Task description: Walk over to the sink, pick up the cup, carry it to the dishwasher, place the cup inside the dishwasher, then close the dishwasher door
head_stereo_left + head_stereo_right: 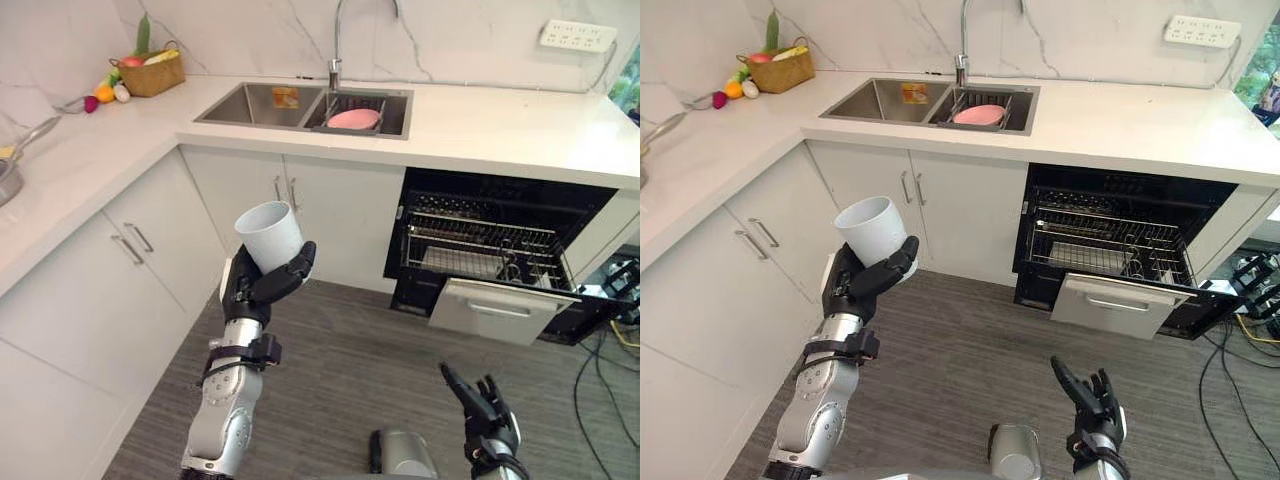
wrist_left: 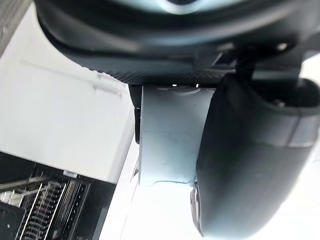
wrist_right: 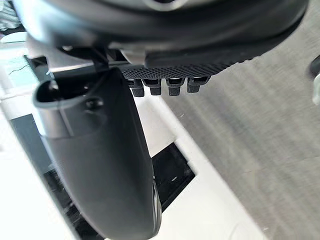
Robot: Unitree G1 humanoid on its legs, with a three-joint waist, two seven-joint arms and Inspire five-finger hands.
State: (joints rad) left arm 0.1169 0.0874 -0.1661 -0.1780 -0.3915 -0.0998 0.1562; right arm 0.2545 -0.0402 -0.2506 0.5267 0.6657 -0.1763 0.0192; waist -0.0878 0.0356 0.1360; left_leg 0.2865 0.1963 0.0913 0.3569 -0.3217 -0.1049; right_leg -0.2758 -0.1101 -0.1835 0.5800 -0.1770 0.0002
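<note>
Now our left hand (image 1: 258, 288) hugs the white cup (image 1: 270, 232), mouth up, our right hand (image 1: 488, 418) loose and empty, dishwasher (image 1: 480, 245) open

No writing can be read anywhere. A small orange sticker (image 1: 285, 97) sits on the back wall of the sink (image 1: 232, 108), its print too small to make out.

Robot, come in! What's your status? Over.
Left hand shut on white round cup, mouth up. Right hand open, low. Built-in dishwasher open to the right, wire rack showing.
</note>
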